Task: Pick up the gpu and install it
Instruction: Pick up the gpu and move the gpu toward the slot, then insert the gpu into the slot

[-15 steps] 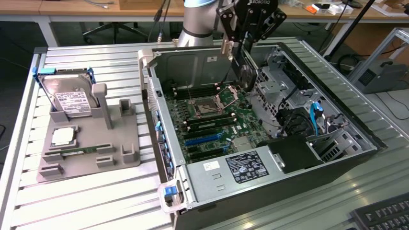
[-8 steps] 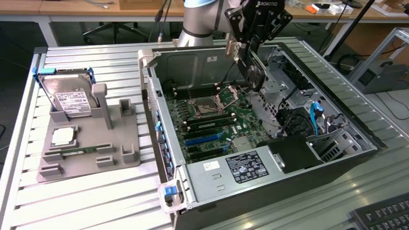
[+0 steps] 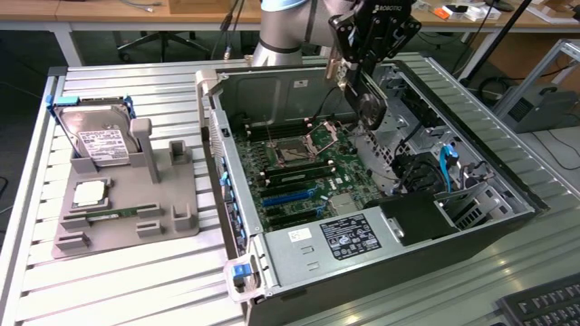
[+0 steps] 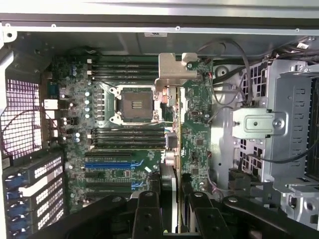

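Note:
My gripper hangs over the open computer case, shut on the gpu, a thin dark card with a round fan that hangs edge-down above the motherboard's far side. In the wrist view the gpu appears edge-on, its silvery bracket at the far end, and the black fingers clamp it from both sides. It hovers above the board between the CPU socket and the drive cage. The blue expansion slots lie off to one side of the card, apart from it.
A grey fixture on the exterior view's left holds a hard drive, a CPU chip and a green memory stick. Inside the case are the power supply, cables and a drive cage. A keyboard lies at the front right.

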Tool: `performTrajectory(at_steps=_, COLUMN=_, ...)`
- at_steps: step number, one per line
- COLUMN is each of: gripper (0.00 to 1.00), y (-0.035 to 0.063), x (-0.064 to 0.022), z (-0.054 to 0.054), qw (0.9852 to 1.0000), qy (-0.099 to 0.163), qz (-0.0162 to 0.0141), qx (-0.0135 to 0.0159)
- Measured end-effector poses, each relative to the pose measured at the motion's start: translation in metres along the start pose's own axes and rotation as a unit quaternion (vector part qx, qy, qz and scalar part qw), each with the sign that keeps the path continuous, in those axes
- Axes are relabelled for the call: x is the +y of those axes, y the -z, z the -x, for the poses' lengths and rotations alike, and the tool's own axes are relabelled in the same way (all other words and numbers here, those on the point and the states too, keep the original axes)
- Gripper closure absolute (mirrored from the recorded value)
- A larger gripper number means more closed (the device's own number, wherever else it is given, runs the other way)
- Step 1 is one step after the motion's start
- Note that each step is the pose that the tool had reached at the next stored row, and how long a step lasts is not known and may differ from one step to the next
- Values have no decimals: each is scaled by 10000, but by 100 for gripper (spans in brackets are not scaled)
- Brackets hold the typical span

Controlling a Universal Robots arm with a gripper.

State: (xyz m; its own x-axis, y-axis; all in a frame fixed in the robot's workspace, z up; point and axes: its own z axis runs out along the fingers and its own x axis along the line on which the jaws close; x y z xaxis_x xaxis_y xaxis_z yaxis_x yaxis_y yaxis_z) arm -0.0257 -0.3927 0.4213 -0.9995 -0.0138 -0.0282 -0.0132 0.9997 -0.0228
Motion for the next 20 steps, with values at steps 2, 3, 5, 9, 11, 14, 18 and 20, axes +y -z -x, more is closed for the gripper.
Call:
performTrajectory(at_steps=2, gripper=73, y=-19, x=-1, z=89, qw=9999, qy=114, qz=-2, qx=1)
performTrajectory(at_steps=3, gripper=73, y=-20, x=-1, z=97, qw=9999, qy=128, qz=-2, qx=1)
performTrajectory(at_steps=5, gripper=73, y=-20, x=-1, z=111, qw=9999, qy=141, qz=-2, qx=1)
performTrajectory(at_steps=9, gripper=73, y=-21, x=-1, z=112, qw=9999, qy=140, qz=-2, qx=0)
performTrajectory(at_steps=11, gripper=73, y=-21, x=-1, z=112, qw=9999, qy=140, qz=-2, qx=0)
performTrajectory(at_steps=14, gripper=73, y=-21, x=-1, z=112, qw=9999, qy=140, qz=-2, qx=1)
performTrajectory(at_steps=18, gripper=73, y=-21, x=-1, z=112, qw=9999, qy=155, qz=-1, qx=0)
performTrajectory(at_steps=20, gripper=73, y=-21, x=-1, z=112, qw=9999, qy=173, qz=-1, qx=0)
